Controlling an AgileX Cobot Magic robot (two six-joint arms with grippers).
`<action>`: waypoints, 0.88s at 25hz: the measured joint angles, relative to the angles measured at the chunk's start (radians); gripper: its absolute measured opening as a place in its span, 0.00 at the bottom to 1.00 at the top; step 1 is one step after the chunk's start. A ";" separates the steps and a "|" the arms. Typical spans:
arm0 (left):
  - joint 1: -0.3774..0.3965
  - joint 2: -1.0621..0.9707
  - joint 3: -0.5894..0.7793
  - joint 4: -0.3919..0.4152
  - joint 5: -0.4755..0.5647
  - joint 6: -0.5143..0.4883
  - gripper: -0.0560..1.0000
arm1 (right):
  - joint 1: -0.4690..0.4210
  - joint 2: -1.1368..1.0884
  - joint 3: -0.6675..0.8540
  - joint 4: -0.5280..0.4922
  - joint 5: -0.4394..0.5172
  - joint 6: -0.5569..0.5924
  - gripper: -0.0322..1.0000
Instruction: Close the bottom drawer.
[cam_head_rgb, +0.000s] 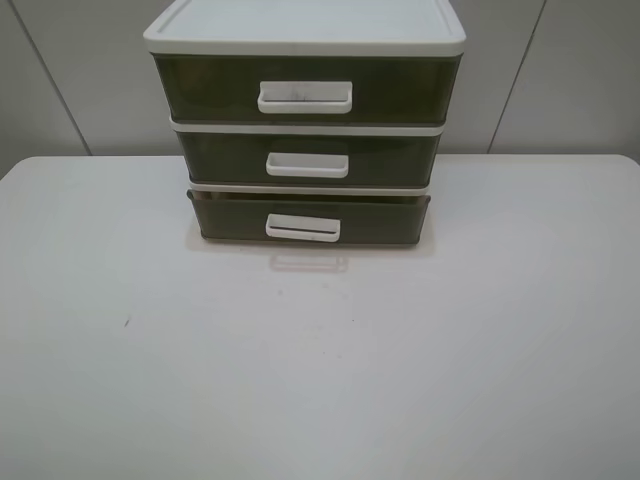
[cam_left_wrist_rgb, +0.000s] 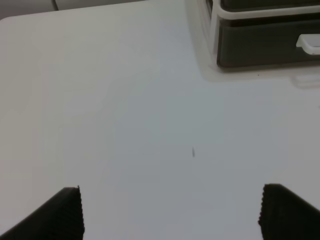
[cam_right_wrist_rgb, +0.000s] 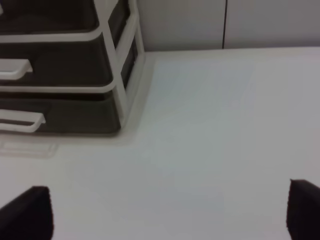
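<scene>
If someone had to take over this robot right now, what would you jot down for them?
Left gripper: open, empty, over bare table.
Right gripper: open, empty, off the cabinet's right front corner.
Bottom drawer: sticks out slightly past the middle drawer above it; its white handle is untouched.
Done: nothing yet.
Left: reach the drawer front and push it flush.

Left gripper (cam_left_wrist_rgb: 170, 212): jaws spread wide, two dark ribbed fingertips (cam_left_wrist_rgb: 67, 212) showing at the edges of its wrist view, nothing between them. It hovers above the counter (cam_left_wrist_rgb: 125, 110), not touching it.

Right gripper (cam_right_wrist_rgb: 170, 215): jaws likewise wide apart, dark fingertips (cam_right_wrist_rgb: 30, 212) at the view's corners, empty, held clear of the counter.

Neither arm shows in the exterior high view.
</scene>
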 joint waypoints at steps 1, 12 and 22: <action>0.000 0.000 0.000 0.000 0.000 0.000 0.73 | 0.000 -0.017 0.000 -0.014 0.002 0.000 0.82; 0.000 0.000 0.000 0.000 0.000 0.000 0.73 | -0.004 -0.059 0.086 -0.038 -0.011 0.000 0.82; 0.000 0.000 0.000 0.000 0.000 0.000 0.73 | -0.136 -0.059 0.086 -0.024 -0.014 -0.020 0.82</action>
